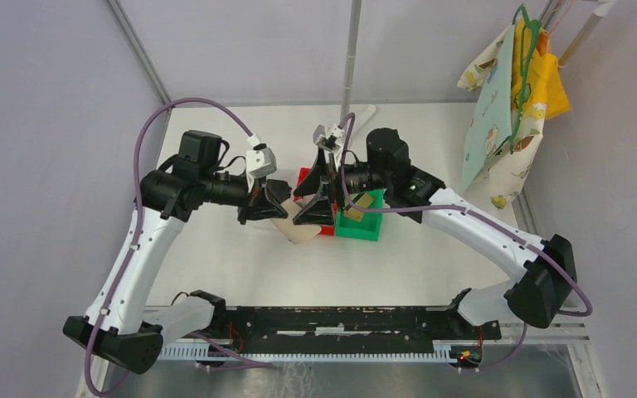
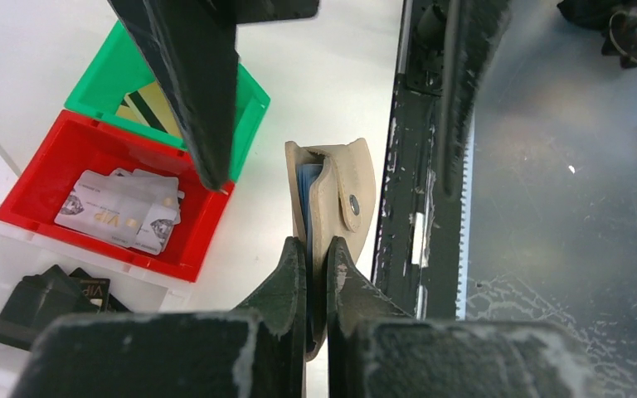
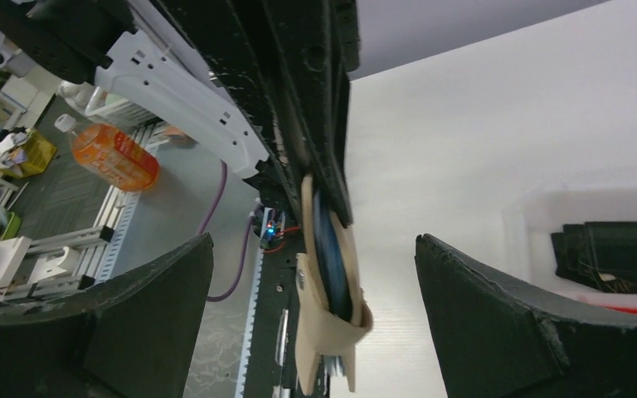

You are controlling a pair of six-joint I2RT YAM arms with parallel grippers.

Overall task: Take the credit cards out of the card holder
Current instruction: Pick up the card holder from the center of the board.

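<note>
The tan card holder point(image 1: 299, 225) hangs above the table's middle, and my left gripper point(image 2: 317, 249) is shut on its edge. Its snap flap point(image 2: 351, 201) faces right, and blue inner pockets point(image 3: 329, 249) show in the opening. My right gripper point(image 3: 313, 239) is open wide, its fingers point(image 2: 195, 91) standing apart on either side of the card holder point(image 3: 332, 323) without touching it. Silvery credit cards point(image 2: 120, 207) lie in the red bin point(image 2: 99, 249). A gold credit card with a dark stripe point(image 2: 145, 104) lies in the green bin point(image 2: 104, 75).
The red bin point(image 1: 305, 177) and green bin point(image 1: 365, 225) sit side by side just behind the grippers. A clear tray holds black cards point(image 2: 46, 298). The black rail point(image 1: 340, 319) runs along the near edge. Patterned cloth point(image 1: 510, 108) hangs at the back right.
</note>
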